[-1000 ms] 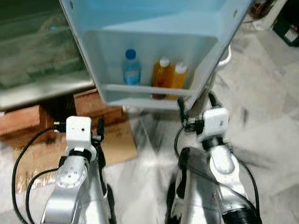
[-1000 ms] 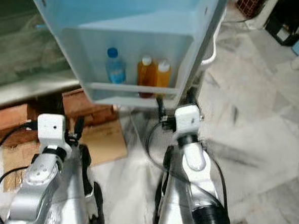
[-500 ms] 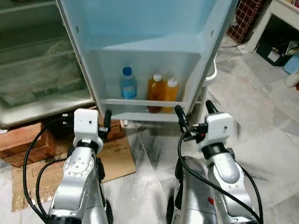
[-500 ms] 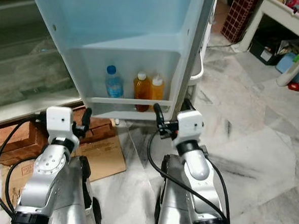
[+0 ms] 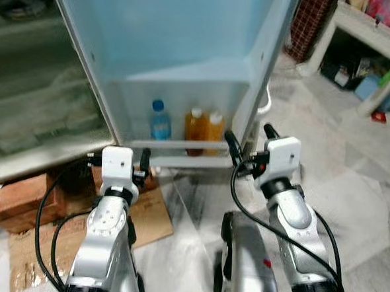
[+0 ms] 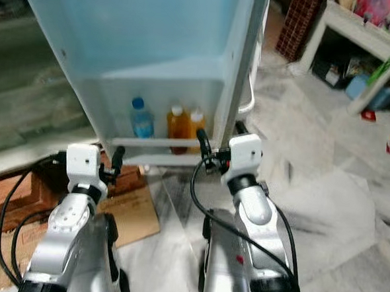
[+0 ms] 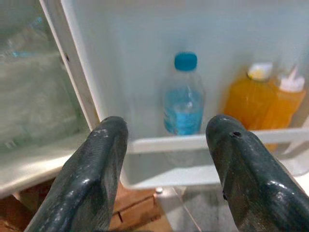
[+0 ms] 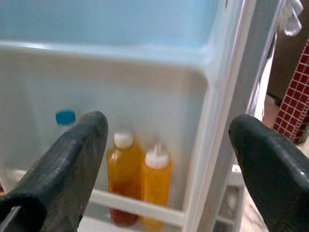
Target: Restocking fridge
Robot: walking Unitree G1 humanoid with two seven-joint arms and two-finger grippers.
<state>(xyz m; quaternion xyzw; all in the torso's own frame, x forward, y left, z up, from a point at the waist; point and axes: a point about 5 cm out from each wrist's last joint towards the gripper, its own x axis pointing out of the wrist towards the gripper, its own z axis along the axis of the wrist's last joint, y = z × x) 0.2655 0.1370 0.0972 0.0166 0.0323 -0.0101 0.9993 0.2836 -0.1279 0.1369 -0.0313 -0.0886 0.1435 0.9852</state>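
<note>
Both hands raised before the open fridge door [image 5: 188, 46], holding nothing.
Left hand [image 7: 166, 145] and right hand [image 8: 166, 140] are spread wide; a water bottle [image 7: 182, 96] and two orange bottles [image 5: 204, 130] stand behind the door shelf rail [image 5: 182, 145].

Glossy plastic fridge door [image 5: 181, 46], polished marble floor [image 5: 351, 195]

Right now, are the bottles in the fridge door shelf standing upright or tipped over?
Upright. The blue-capped water bottle and two orange bottles stand caps up behind the door shelf rail.
</note>
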